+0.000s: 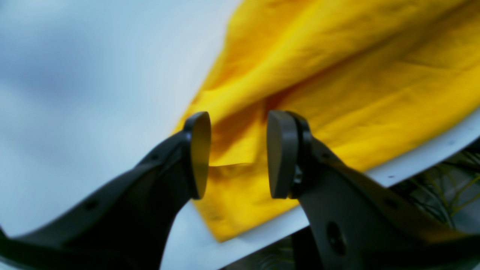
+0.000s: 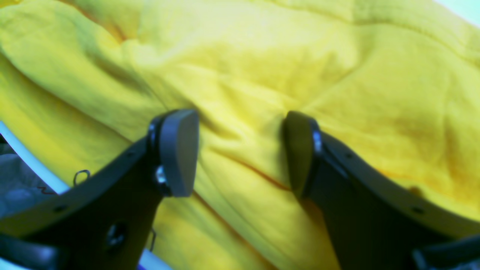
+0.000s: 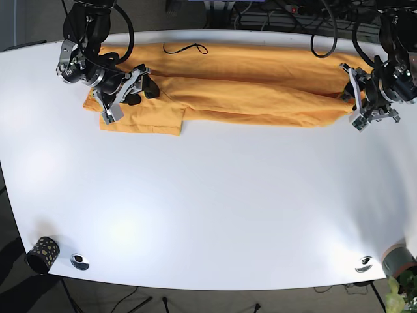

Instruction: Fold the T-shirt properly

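The yellow T-shirt (image 3: 260, 85) lies bunched in a long strip along the far side of the white table (image 3: 215, 195). My right gripper (image 3: 132, 91) is over the strip's left end, where a sleeve part sticks out toward the front. In the right wrist view this gripper (image 2: 240, 153) is open, with wrinkled T-shirt (image 2: 243, 75) cloth under and between its fingers. My left gripper (image 3: 352, 96) is at the strip's right end. The left wrist view shows it (image 1: 238, 155) open above a corner of the T-shirt (image 1: 337, 75) near the table's edge.
A thin black line is printed on the shirt at the far edge. A dark spotted cup (image 3: 42, 253) and a small metal disc (image 3: 79, 261) sit at the front left corner. Another disc (image 3: 363, 263) and a grey-green object (image 3: 397, 261) are at the front right.
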